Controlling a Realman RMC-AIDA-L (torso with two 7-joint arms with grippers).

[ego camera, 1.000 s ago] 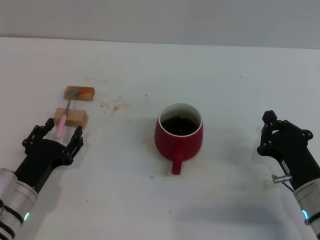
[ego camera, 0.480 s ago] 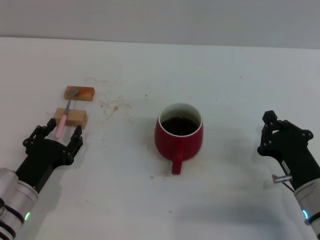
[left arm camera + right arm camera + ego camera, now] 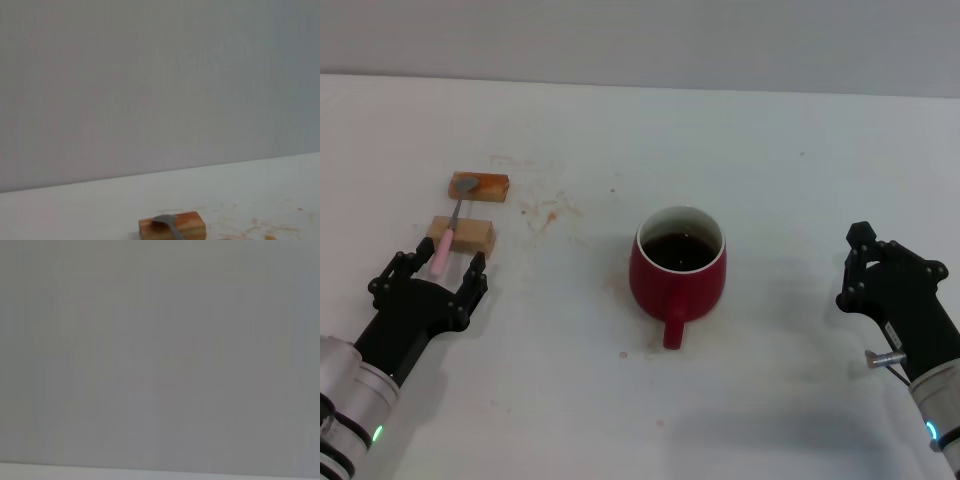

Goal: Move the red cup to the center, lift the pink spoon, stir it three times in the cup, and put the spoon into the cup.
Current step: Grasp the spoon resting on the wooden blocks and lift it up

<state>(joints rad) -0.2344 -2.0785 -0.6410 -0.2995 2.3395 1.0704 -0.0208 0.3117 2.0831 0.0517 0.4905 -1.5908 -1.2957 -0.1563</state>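
The red cup (image 3: pixel 678 275) stands near the middle of the white table, with dark liquid inside and its handle pointing toward me. The pink spoon (image 3: pixel 443 250) lies across two tan blocks at the left, with its grey bowl on the far block (image 3: pixel 479 186) and its pink handle over the near block (image 3: pixel 463 235). My left gripper (image 3: pixel 433 270) is open, low over the table, with the handle's end between its fingers. The left wrist view shows the far block (image 3: pixel 187 226) and the spoon bowl (image 3: pixel 162 220). My right gripper (image 3: pixel 853 265) rests at the right, well apart from the cup.
Brownish stains (image 3: pixel 548 208) mark the table between the blocks and the cup. A grey wall runs behind the table's far edge. The right wrist view shows the wall and a thin strip of table.
My left gripper has shifted very slightly near the spoon handle. The cup, the spoon and the right arm have not moved.
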